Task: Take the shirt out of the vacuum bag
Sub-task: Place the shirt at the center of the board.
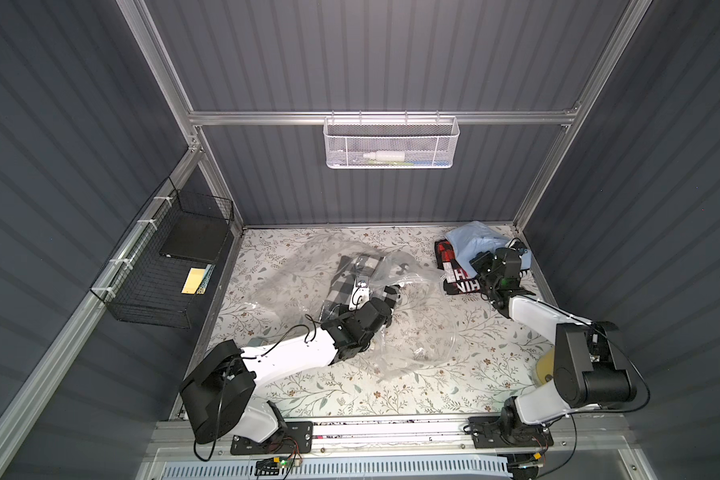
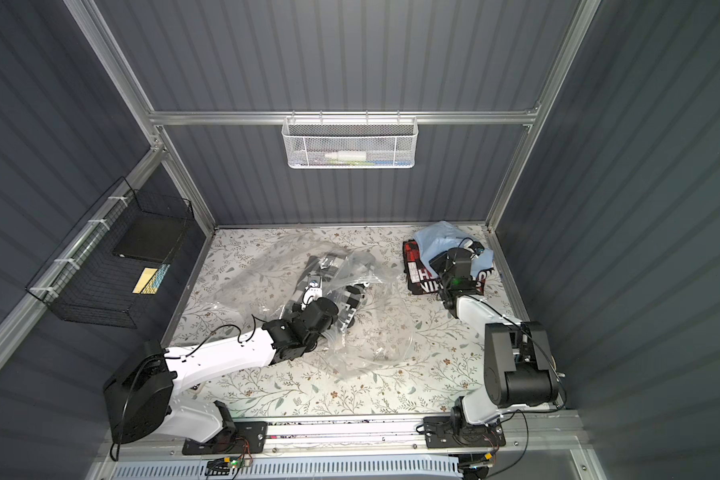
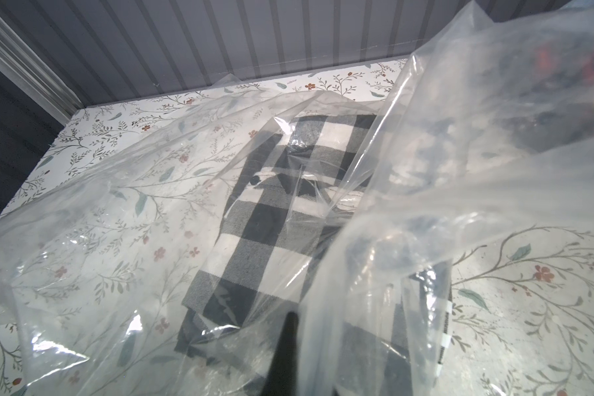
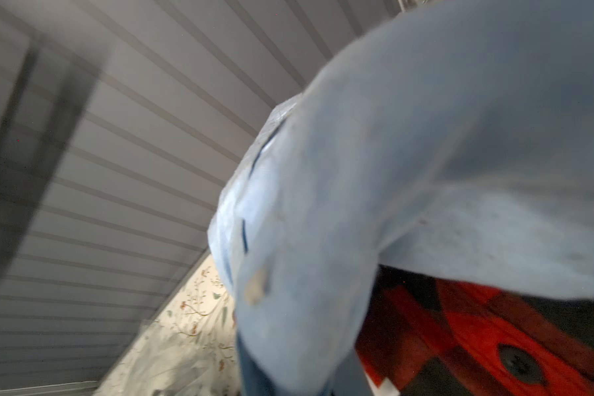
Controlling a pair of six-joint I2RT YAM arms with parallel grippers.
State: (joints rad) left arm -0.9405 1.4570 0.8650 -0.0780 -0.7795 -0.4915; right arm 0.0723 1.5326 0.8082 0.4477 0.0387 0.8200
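Observation:
The vacuum bag lies crumpled across the middle of the floral table, clear and crinkly. Inside it, seen through the film, lies the shirt, folded and black-and-white checked. My left gripper is held well above the table, over the bag, shut on a fold of the film, and one dark finger shows. At the far right my right gripper sits shut in a light blue shirt, which hides its fingers and arches over a red-and-black garment.
A white mesh basket holding a bottle hangs on the back wall. On the left wall is a black wire basket. A yellowish roll sits by the right arm's base. Grey walls close off three sides.

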